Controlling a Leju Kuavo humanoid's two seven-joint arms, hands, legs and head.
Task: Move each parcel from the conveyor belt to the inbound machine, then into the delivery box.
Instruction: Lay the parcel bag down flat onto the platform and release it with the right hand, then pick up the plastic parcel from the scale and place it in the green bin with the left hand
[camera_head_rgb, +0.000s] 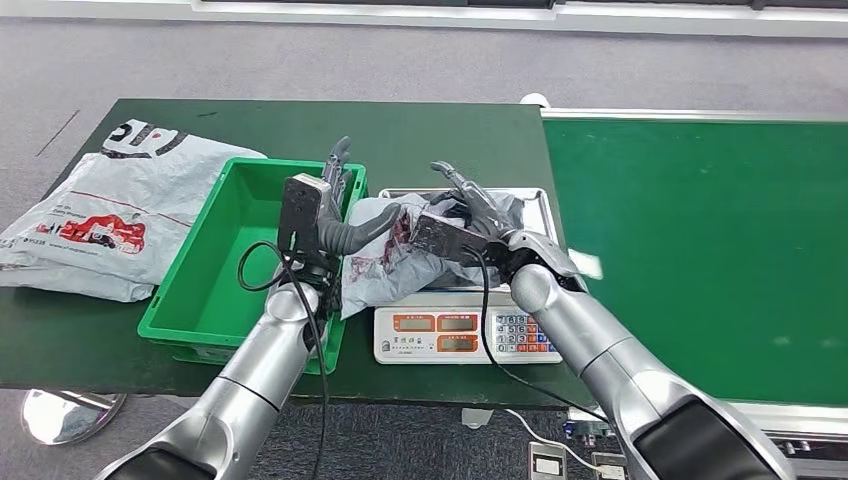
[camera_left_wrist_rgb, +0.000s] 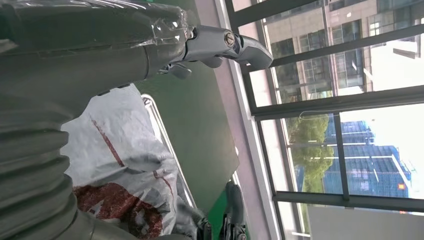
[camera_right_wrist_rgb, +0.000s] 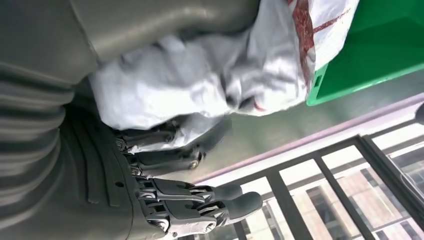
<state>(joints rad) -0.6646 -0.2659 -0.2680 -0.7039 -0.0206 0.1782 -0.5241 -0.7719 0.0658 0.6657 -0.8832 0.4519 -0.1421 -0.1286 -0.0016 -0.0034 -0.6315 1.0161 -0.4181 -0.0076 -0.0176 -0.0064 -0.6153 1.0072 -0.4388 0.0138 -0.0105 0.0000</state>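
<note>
Crumpled grey plastic parcel (camera_head_rgb: 385, 255) on white scale (camera_head_rgb: 465, 330), between left hand (camera_head_rgb: 335, 215) and right hand (camera_head_rgb: 470, 215); green plastic box (camera_head_rgb: 215, 280) just left.

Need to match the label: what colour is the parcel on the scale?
Grey-white plastic with dark red print; the parcel shows best in the head view.

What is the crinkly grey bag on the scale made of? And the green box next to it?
The grey parcel looks like thin, soft plastic film: it wrinkles, folds and shines a little, with red print on it. It could hold something soft, but that is hidden. The green box looks like hard, smooth moulded plastic, with stiff straight walls and a thick rim. Both hands, left and right, are on the parcel.
</note>
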